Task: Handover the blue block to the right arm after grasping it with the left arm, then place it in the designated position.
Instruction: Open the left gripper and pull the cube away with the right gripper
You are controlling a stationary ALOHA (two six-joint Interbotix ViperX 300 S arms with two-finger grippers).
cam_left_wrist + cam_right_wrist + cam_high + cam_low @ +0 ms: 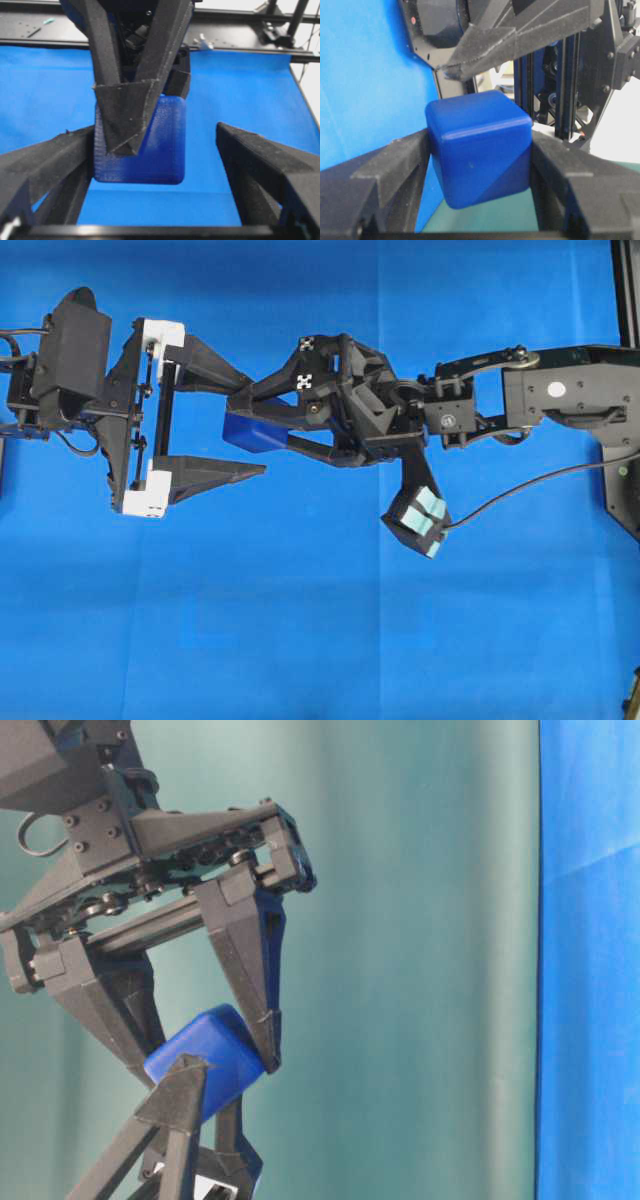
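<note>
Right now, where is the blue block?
Mid-air near the overhead view's centre, the blue block sits clamped in the right gripper, between the left gripper's open fingers.

Bright, even light; wrist views slightly soft.

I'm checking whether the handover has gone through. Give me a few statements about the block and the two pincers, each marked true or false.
1. The blue block is clamped between the right pincer's fingers. True.
2. The left pincer is shut on the block. False: its fingers are spread wide, one on each side of the block, with a clear gap on one side.
3. The block lies on the blue cloth. False: it is held up in the air.
4. The two pincers face each other over the middle of the cloth. True.
5. The left pincer has white blocks at the base of its fingers. True.
</note>
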